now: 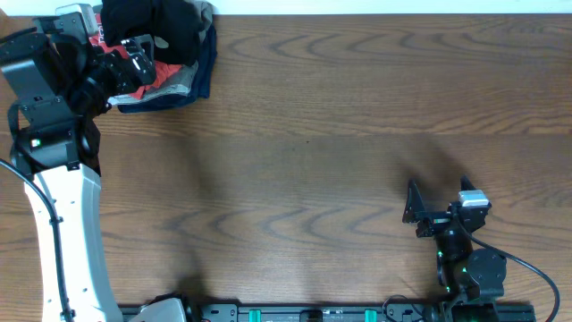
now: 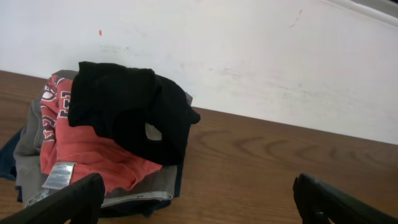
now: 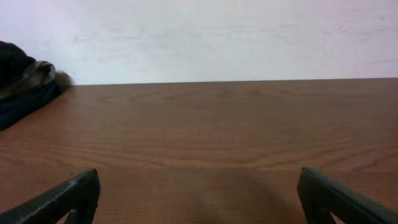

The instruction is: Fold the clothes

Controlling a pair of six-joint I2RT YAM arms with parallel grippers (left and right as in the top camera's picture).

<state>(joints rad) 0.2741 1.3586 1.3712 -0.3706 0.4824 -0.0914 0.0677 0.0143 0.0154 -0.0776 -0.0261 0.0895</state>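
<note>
Facing top (image 2: 127, 109) on pile (image 2: 93, 155) | left end effector (image 2: 199, 202) apart, ready to grab | right end effector (image 3: 199, 193) apart, idle far off

Overhead straight down — wrist views low, facing wall (image 3: 199, 37); all share clothes (image 2: 124, 106), left nearest.
</note>
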